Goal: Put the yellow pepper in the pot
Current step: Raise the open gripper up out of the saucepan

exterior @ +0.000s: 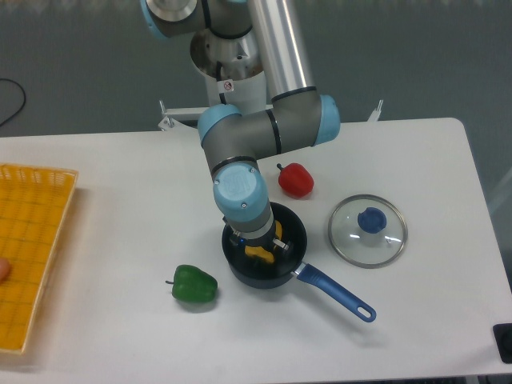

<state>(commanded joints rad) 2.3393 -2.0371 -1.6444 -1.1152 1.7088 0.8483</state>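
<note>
The pincer [258, 247] reaches down inside the pot [264, 256], gripping the yellow pepper [258, 251] within its walls. The lid [367, 230] lies right of the pot, the green pepper [194, 283] to its left.

Lab: robot arm [264, 136], toy vegetables

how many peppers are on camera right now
3. The yellow pepper is inside the pot, mostly hidden under the gripper. The red pepper sits behind the pot, the green pepper to its left. No others visible.
</note>
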